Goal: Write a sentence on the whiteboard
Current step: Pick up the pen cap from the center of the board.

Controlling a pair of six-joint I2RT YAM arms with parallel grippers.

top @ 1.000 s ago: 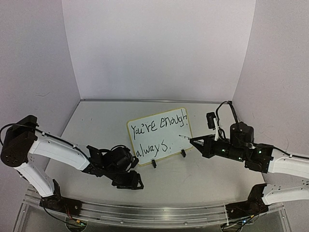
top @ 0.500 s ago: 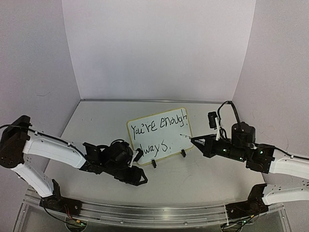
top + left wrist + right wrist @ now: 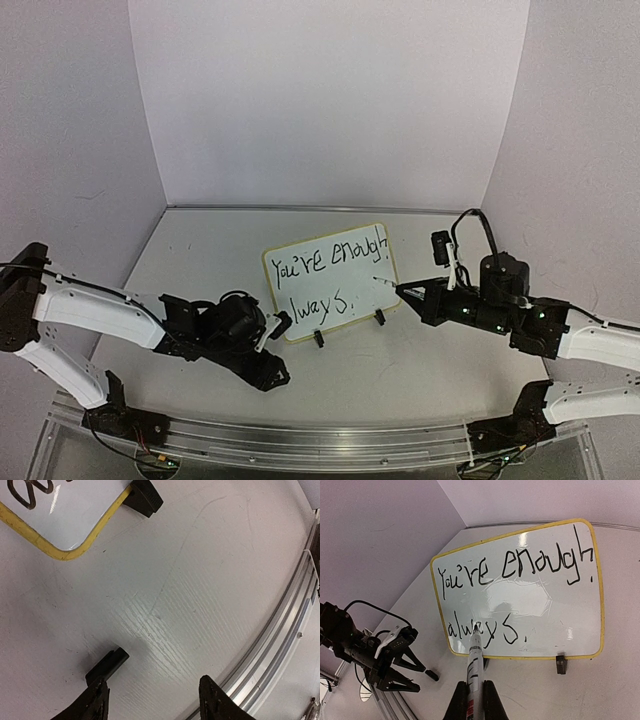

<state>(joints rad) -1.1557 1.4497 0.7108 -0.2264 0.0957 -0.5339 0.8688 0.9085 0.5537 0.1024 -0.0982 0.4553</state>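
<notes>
The whiteboard [image 3: 345,283] stands on two black clip feet mid-table, with the sentence [image 3: 330,262] "You're enough" above "always." in black. In the right wrist view the board [image 3: 535,605] and the sentence [image 3: 515,567] fill the top. My right gripper [image 3: 408,293] [image 3: 474,686] is shut on a white marker [image 3: 475,660]. The marker's tip points at the lower line from just in front of the board. My left gripper [image 3: 270,372] [image 3: 155,702] is open and empty, low over the table in front of the board's left corner [image 3: 60,554].
A small black marker cap [image 3: 111,662] lies on the table by my left fingers; it also shows in the right wrist view [image 3: 431,674]. An aluminium rail [image 3: 300,440] runs along the near table edge. Purple walls close in the back and both sides.
My left arm has sunk lower and its gripper has drawn back to the left after a short swing right. My right gripper and the marker have hardly moved.
</notes>
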